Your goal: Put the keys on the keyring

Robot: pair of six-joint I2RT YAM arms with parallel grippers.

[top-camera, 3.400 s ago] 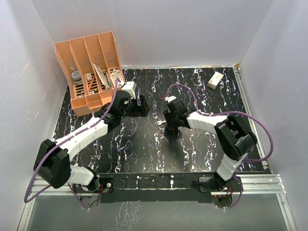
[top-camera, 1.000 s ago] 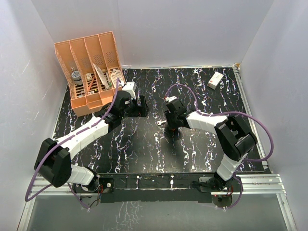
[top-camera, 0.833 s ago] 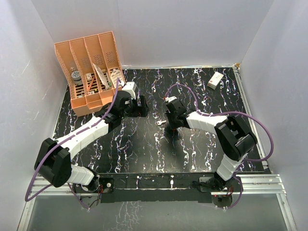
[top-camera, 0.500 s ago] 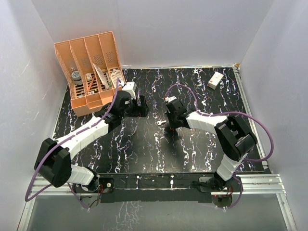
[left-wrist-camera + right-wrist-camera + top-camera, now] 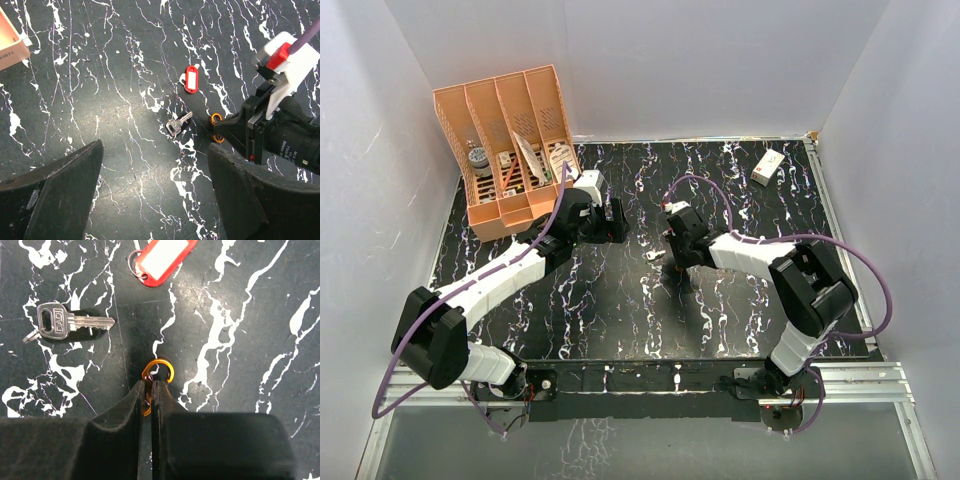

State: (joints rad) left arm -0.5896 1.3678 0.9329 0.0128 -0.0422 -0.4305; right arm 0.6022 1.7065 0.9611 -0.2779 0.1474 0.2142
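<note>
- Right gripper [image 5: 148, 390]: jaws pinched together on the lower loop of the keyring [image 5: 161, 371], low over the table [image 5: 620, 310]. The ring's upper loop shows beyond the fingertips [image 5: 134, 402].
- Left gripper [image 5: 155, 150]: jaws spread wide and holding nothing, raised above the table and looking down on the items.
- Keyring: gold-orange wire in a figure-eight shape, near the middle of the table, with no key threaded on it.
- Silver key [image 5: 65, 322]: lies flat just left of the keyring in the right wrist view, not touching it. A small wire loop is at its head.
- Red key tag [image 5: 162, 257]: red frame with a white panel and a small ring at one end. It lies flat beyond the keyring, apart from both ring and key.
- Orange divided organiser [image 5: 505, 140]: far left corner.
- White box [image 5: 768, 166]: far right, well apart from the keys.
</note>
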